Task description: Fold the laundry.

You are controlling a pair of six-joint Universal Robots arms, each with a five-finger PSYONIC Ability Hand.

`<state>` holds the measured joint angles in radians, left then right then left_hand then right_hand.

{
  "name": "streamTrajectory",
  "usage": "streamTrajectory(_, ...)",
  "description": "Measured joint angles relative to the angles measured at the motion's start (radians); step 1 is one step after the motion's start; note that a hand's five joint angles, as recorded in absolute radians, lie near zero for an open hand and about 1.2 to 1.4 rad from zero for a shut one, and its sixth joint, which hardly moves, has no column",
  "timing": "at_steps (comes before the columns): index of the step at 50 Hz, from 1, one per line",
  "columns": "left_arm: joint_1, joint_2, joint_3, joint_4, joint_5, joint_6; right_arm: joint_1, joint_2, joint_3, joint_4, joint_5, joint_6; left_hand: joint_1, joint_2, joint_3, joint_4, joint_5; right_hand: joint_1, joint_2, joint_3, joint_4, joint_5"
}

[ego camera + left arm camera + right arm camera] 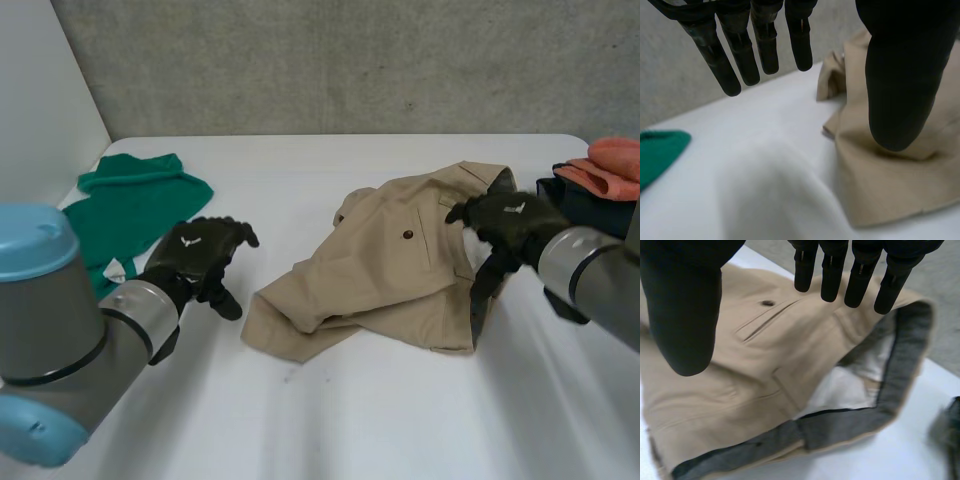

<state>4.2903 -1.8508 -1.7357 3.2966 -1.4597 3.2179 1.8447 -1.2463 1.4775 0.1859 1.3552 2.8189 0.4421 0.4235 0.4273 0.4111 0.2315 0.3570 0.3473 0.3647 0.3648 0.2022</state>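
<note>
A pair of tan trousers (390,265) lies crumpled on the white table (300,420), its grey-lined waistband (875,415) gaping at the right end. My right hand (505,225) hovers over that waistband with straight fingers (832,270) and holds nothing; the buttoned back pocket (767,315) lies under its fingertips. My left hand (200,255) is above bare table, left of the trousers' leg end (880,170), fingers (750,55) spread and empty.
A green garment (130,205) lies at the table's left, behind my left hand. A stack of folded clothes, orange (610,165) over dark blue (565,195), sits at the right edge. A grey wall runs behind the table.
</note>
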Motion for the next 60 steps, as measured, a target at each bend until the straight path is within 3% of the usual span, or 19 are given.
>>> streamTrajectory(3, 0.015, -0.105, 0.052, 0.006, 0.036, 0.000, 0.001, 0.027, 0.071, -0.114, -0.048, 0.007, 0.000, 0.000, 0.000, 0.000, 0.003, 0.006, 0.005, 0.008, 0.005, 0.010)
streamTrajectory(10, 0.016, -0.257, 0.154, 0.000, 0.132, -0.007, 0.009, 0.120, 0.115, -0.294, -0.073, -0.003, 0.018, 0.040, 0.037, 0.058, 0.067, 0.083, 0.079, 0.072, 0.074, 0.070)
streamTrajectory(12, 0.013, -0.288, 0.179, -0.003, 0.151, -0.009, 0.011, 0.153, 0.113, -0.335, -0.071, -0.007, 0.070, 0.083, 0.081, 0.102, 0.109, 0.098, 0.097, 0.088, 0.092, 0.086)
streamTrajectory(14, 0.006, -0.314, 0.203, -0.006, 0.162, -0.013, 0.013, 0.190, 0.105, -0.375, -0.068, -0.014, 0.270, 0.254, 0.250, 0.271, 0.273, 0.143, 0.147, 0.130, 0.132, 0.125)
streamTrajectory(15, 0.004, -0.320, 0.209, -0.007, 0.164, -0.015, 0.014, 0.203, 0.101, -0.389, -0.066, -0.017, 0.327, 0.308, 0.304, 0.323, 0.325, 0.197, 0.202, 0.187, 0.179, 0.170)
streamTrajectory(16, -0.002, -0.333, 0.225, -0.009, 0.166, -0.020, 0.017, 0.231, 0.091, -0.415, -0.063, -0.024, 0.527, 0.521, 0.513, 0.533, 0.531, 0.250, 0.258, 0.241, 0.242, 0.230)
streamTrajectory(18, -0.007, -0.340, 0.238, -0.009, 0.162, -0.026, 0.020, 0.256, 0.077, -0.443, -0.059, -0.034, 0.703, 0.714, 0.697, 0.719, 0.716, 0.593, 0.655, 0.627, 0.612, 0.590)
streamTrajectory(19, -0.010, -0.341, 0.245, -0.008, 0.156, -0.029, 0.022, 0.266, 0.070, -0.458, -0.057, -0.040, 0.713, 0.758, 0.745, 0.769, 0.756, 0.681, 0.748, 0.719, 0.720, 0.697)
streamTrajectory(25, -0.024, -0.274, 0.272, -0.002, 0.065, -0.032, 0.030, 0.270, 0.028, -0.506, -0.042, -0.067, 0.713, 0.770, 0.760, 0.784, 0.758, 0.735, 0.832, 0.813, 0.829, 0.790)
streamTrajectory(30, -0.040, -0.134, 0.299, 0.001, -0.006, -0.025, 0.031, 0.200, -0.017, -0.508, -0.030, -0.076, 0.713, 0.771, 0.760, 0.784, 0.758, 0.735, 0.832, 0.814, 0.830, 0.795)
streamTrajectory(33, -0.048, 0.002, 0.334, 0.000, -0.027, -0.021, 0.031, 0.074, -0.063, -0.477, -0.023, -0.074, 0.713, 0.771, 0.761, 0.784, 0.758, 0.742, 0.832, 0.814, 0.832, 0.804)
streamTrajectory(43, -0.049, 0.309, 0.469, -0.006, -0.025, 0.023, 0.018, -0.291, -0.281, -0.221, -0.015, -0.070, 0.713, 0.772, 0.762, 0.788, 0.758, 0.752, 0.832, 0.818, 0.833, 0.813)
streamTrajectory(48, -0.048, 0.413, 0.555, -0.009, -0.024, 0.054, 0.015, -0.403, -0.412, -0.103, -0.013, -0.071, 0.713, 0.772, 0.762, 0.788, 0.758, 0.752, 0.832, 0.822, 0.833, 0.813)
streamTrajectory(60, -0.043, 0.419, 0.702, -0.060, -0.025, 0.078, 0.017, -0.410, -0.570, 0.007, -0.007, -0.067, 0.713, 0.773, 0.764, 0.788, 0.758, 0.752, 0.832, 0.823, 0.833, 0.813)
